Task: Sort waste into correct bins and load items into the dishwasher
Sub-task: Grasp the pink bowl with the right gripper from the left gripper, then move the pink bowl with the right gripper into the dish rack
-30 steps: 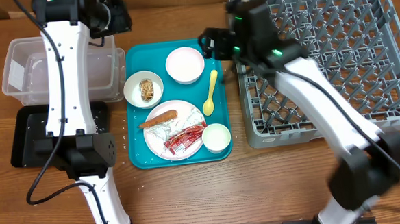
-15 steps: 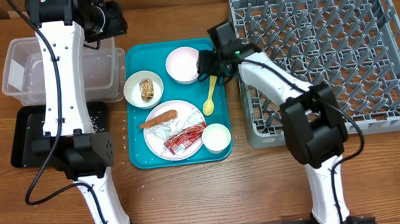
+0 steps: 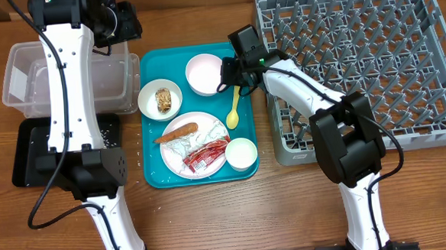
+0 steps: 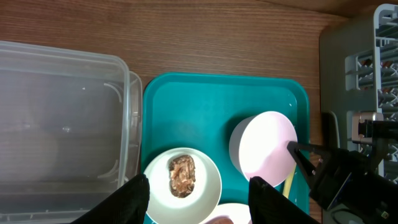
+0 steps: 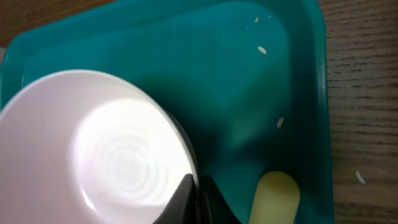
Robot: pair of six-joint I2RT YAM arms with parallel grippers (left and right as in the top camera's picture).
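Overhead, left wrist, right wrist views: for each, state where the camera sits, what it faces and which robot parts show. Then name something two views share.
Overhead: fixed above the table, looking down on tray, rack, left arm and right arm.
Left wrist: high up, facing down at tray and clear bin; own fingers at bottom edge.
Right wrist: close in on the bowl, at its rim; own fingers at bottom.
Shared: both wrist views show that bowl and the yellow spoon.

Robot lab bench, wooden table, grey dish rack, teal meal tray, clear bin
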